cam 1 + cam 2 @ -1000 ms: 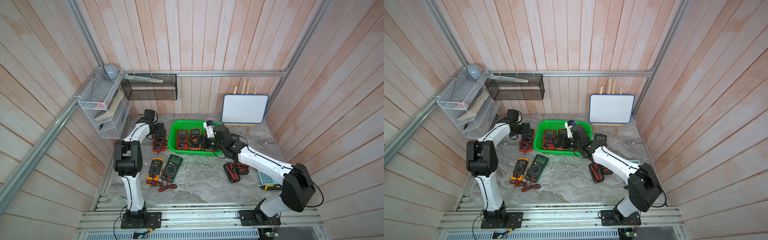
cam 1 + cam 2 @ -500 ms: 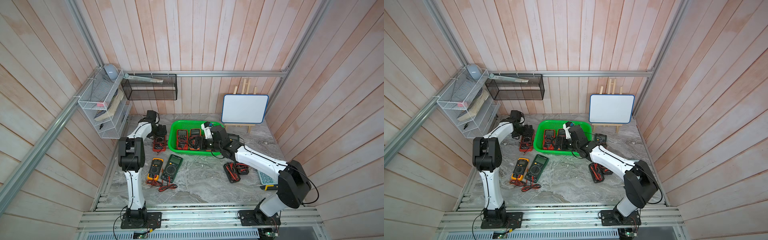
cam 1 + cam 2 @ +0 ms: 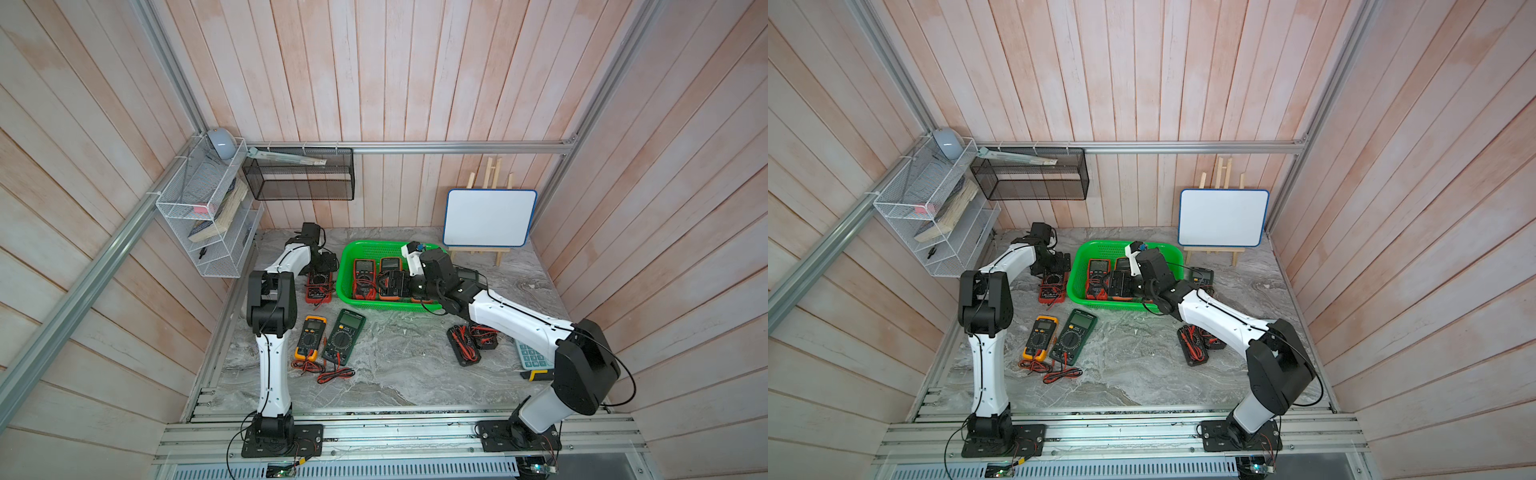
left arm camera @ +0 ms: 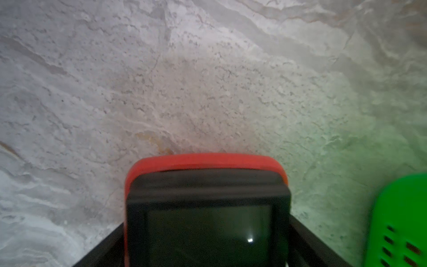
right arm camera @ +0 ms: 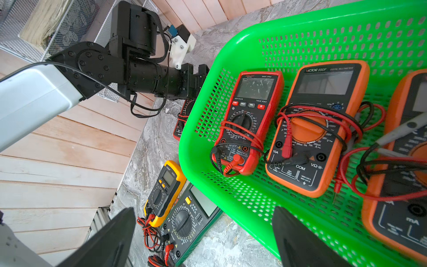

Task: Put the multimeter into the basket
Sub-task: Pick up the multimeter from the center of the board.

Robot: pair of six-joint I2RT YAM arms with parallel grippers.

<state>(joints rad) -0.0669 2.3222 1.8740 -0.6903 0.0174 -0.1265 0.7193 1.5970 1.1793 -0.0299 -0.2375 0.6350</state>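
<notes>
The bright green basket [image 3: 374,249] [image 3: 1100,249] [image 5: 323,34] stands at the back middle of the table. In it lie a red multimeter [image 5: 249,120], an orange one [image 5: 316,129] and another orange one [image 5: 404,161], each wound with leads. Just left of the basket a red-cased multimeter [image 3: 319,286] [image 3: 1052,289] [image 4: 205,161] lies flat on the table. My left gripper [image 3: 322,266] [image 4: 208,223] is open, its fingers straddling the screen end of that multimeter. My right gripper [image 3: 390,282] [image 5: 203,209] hovers open and empty over the basket's middle.
A yellow multimeter [image 3: 309,336] and a green one [image 3: 344,336] lie side by side at front left, leads trailing. Black meters with red leads [image 3: 465,349] and a calculator [image 3: 534,357] sit at the right. A whiteboard [image 3: 488,218] stands behind; wire racks [image 3: 208,208] hang at the left wall.
My right gripper has stayed over the basket. My left arm has shifted slightly, its gripper staying at the red-cased multimeter. Both grippers have stayed open.
</notes>
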